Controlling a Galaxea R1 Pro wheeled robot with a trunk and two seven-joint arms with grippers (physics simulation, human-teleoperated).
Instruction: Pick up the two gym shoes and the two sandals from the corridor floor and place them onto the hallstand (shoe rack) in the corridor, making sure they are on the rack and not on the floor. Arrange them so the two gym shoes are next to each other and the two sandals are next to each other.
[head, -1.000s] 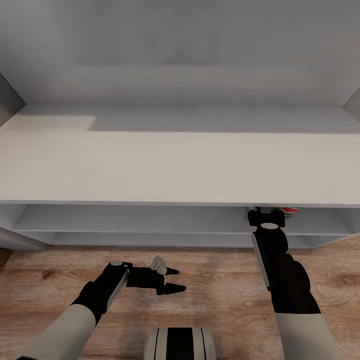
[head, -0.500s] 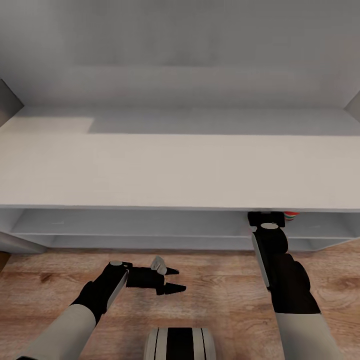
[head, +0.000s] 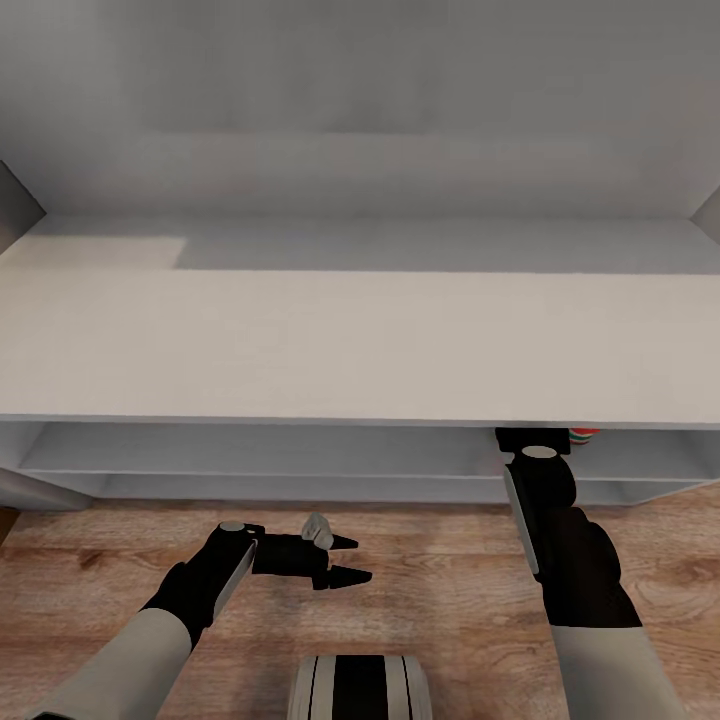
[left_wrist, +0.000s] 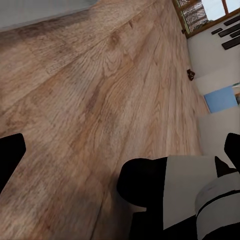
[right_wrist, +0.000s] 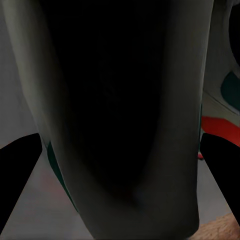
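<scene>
A gym shoe (right_wrist: 120, 100) sits right in front of the right wrist camera, its dark opening flanked by teal and red patches. My right gripper (right_wrist: 120, 175) is shut on it, with a black finger against each side. In the head view my right wrist (head: 533, 442) reaches under the bench top of the hallstand (head: 360, 340) into the upper shelf tier, and just the other gym shoe's red patch (head: 583, 433) peeks out beside it. My left gripper (head: 350, 560) hovers open and empty over the corridor floor (head: 440, 560). The sandals are out of view.
The hallstand's two open shelf tiers (head: 250, 455) run the width of the head view, with wall above the bench. The robot's base (head: 360, 688) is at the bottom. In the left wrist view a small dark object (left_wrist: 190, 74) lies far off on the floor near a blue panel (left_wrist: 220, 98).
The whole head picture has shifted slightly, so the bench edge sits lower and covers more of the gym shoe. Both arms hold the same pose.
</scene>
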